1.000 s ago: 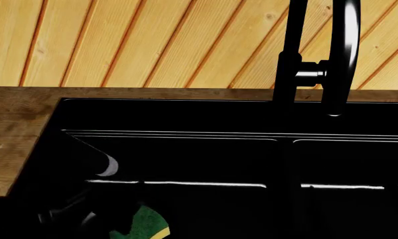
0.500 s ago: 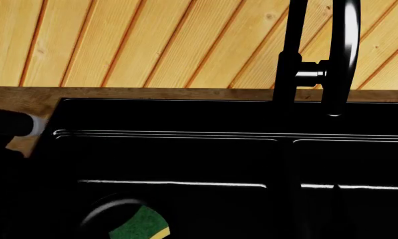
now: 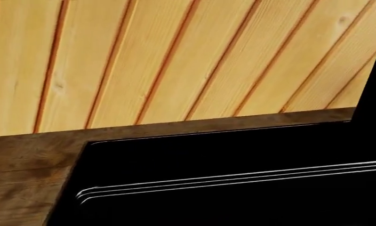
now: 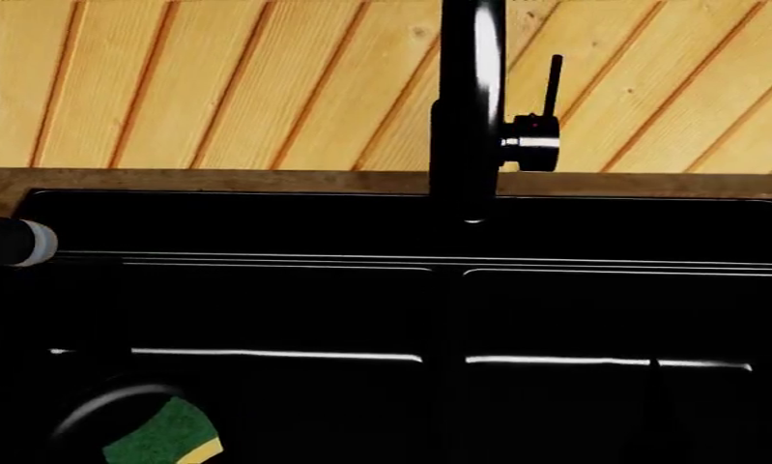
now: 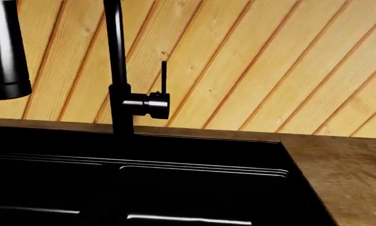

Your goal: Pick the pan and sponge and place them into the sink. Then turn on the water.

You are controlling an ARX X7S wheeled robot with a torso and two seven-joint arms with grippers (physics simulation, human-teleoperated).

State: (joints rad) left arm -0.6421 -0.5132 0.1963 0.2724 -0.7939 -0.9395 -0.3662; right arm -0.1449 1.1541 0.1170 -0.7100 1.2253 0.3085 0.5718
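The sink [image 4: 359,259] is a glossy black double basin that fills the lower head view. In its left basin lies the sponge [image 4: 160,440], green on top with a yellow edge. A thin pale arc [image 4: 96,406] curves round the sponge. I cannot tell whether that arc is the pan's rim or a drain ring, since the pan does not stand out from the black basin. The tap [image 4: 470,106] rises at the back over the divider, its lever [image 4: 555,87] upright. No water shows under the spout [image 5: 5,52]. A black left-arm segment with a grey end [image 4: 12,242] sits at the sink's left rim. No fingers can be made out.
A brown wooden counter [image 5: 345,174] borders the sink on the right, and more counter [image 3: 24,160] borders it on the left. A slatted pine wall [image 4: 231,87] stands right behind the tap. In the right wrist view the tap stem [image 5: 116,70] and its lever [image 5: 164,75] are close.
The head view has shifted right, so the sink, sponge and tap sit further left in it. The left arm has pulled back from over the left basin to its left rim.
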